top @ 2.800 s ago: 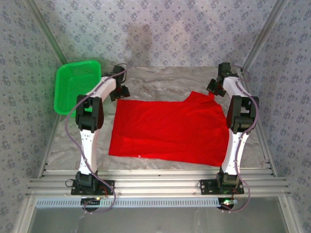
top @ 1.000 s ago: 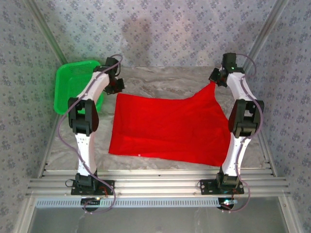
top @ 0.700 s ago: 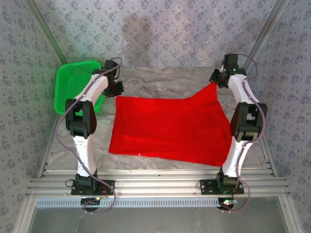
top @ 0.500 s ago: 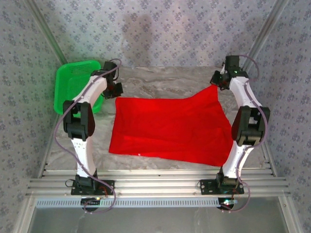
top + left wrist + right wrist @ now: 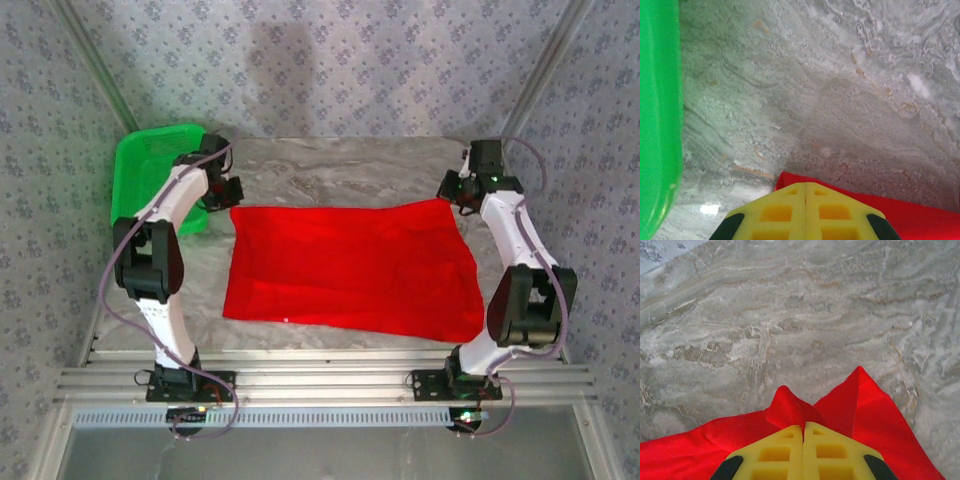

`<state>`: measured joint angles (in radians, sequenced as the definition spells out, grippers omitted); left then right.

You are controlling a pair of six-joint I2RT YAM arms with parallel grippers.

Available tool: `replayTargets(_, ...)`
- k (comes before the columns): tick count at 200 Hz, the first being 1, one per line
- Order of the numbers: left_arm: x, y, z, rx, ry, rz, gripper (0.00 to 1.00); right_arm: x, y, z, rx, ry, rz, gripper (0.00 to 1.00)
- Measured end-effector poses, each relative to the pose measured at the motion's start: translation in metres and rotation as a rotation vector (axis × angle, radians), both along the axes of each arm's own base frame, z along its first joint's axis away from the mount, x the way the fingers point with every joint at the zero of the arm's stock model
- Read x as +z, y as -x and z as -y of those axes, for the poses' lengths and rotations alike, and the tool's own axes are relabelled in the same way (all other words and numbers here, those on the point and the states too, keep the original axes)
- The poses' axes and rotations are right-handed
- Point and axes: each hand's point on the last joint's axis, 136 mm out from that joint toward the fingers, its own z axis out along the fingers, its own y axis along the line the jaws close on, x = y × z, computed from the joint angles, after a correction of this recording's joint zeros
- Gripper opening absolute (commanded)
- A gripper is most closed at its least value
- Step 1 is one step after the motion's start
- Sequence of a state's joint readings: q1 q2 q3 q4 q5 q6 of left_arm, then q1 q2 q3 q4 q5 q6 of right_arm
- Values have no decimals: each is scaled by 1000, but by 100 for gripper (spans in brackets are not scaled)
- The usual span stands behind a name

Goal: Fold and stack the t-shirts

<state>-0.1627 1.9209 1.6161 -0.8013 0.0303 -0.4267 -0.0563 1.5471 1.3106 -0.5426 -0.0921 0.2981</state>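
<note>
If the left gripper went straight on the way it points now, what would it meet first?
Probably the bare table just past the shirt corner that the left gripper pinches; the basket lies off to its side. Depth is unclear.

basket (image 5: pixel 657 125): cut by left edge | t-shirt (image 5: pixel 925 225): cut by bottom edge

No readable text, labels or numbers.
</note>
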Motion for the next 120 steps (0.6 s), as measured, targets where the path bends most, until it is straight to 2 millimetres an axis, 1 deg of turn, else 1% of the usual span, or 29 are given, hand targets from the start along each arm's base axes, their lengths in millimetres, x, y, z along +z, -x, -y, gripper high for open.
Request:
replayTargets(27,-3,11,0,-5,5,-10,0,-5,16,0,-3,0,-11,0)
replayTargets(74,-5,29,-3,-12,0,-20,0,-25,50,0,-34,-24,-58,0)
replayTargets(120,-13,49,-7,-28,-12,-51,0,-33,82,6,-116,-71,-67,0)
